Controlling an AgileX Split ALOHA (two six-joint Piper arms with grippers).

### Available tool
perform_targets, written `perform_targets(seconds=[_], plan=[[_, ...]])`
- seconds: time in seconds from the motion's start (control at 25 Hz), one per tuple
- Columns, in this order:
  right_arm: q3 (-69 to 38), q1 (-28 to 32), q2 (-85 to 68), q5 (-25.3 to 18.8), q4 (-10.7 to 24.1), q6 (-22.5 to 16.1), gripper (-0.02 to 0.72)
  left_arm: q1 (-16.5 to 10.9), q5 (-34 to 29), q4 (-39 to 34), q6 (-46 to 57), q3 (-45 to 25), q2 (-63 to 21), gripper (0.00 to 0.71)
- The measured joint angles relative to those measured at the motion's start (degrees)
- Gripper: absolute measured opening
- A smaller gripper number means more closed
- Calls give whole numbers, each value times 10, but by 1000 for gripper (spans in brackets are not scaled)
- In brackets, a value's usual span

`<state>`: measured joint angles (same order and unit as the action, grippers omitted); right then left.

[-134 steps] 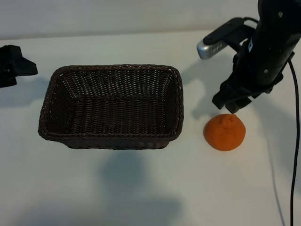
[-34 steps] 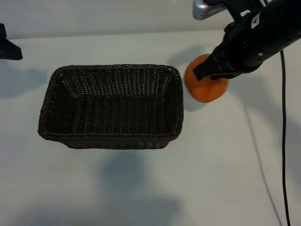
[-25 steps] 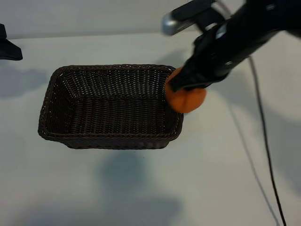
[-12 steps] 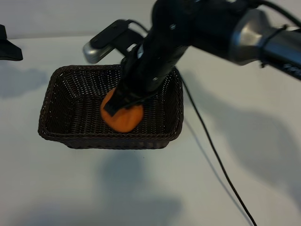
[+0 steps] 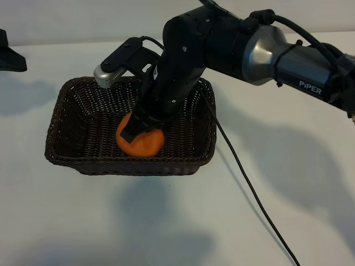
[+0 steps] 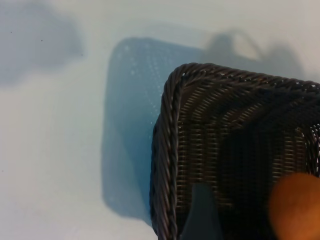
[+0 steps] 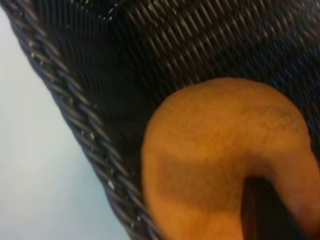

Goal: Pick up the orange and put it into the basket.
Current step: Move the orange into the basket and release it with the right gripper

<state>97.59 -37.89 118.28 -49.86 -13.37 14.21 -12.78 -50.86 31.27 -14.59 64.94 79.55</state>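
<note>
The orange (image 5: 143, 144) is inside the dark woven basket (image 5: 55, 119), low over its floor near the front wall. My right gripper (image 5: 138, 131) reaches down into the basket and is shut on the orange. The right wrist view shows the orange (image 7: 215, 150) close up beside the basket wall (image 7: 90, 135), with one dark finger (image 7: 265, 212) pressed against it. My left gripper (image 5: 9, 54) is parked at the far left edge, open. In the left wrist view one of its fingers (image 6: 201, 215) hangs over a basket corner (image 6: 167, 150), and the orange (image 6: 295, 205) shows beyond it.
The right arm's black cable (image 5: 244, 183) trails over the white table (image 5: 166, 221) from the basket's right side towards the front right. The arm's body (image 5: 233, 44) stretches over the basket's back right corner.
The right arm has carried the orange from the table right of the basket leftwards into the basket and lowered it slightly. The left arm has risen slightly.
</note>
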Motion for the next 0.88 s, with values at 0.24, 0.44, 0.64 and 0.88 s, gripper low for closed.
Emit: perform_targets(seconds=[0.24,0.44,0.64,0.88], plan=[[0,0,1,33,6,2,95,0,-1,0,0,0,0,590],[0,0,4,38,4,2,96,0,-1,0,0,0,0,590],[0,0,28,39,5,2,115,0,-1,0,0,0,0,590],[0,0,44,40,4,2,247,0,-4,1,0,0,0,590]])
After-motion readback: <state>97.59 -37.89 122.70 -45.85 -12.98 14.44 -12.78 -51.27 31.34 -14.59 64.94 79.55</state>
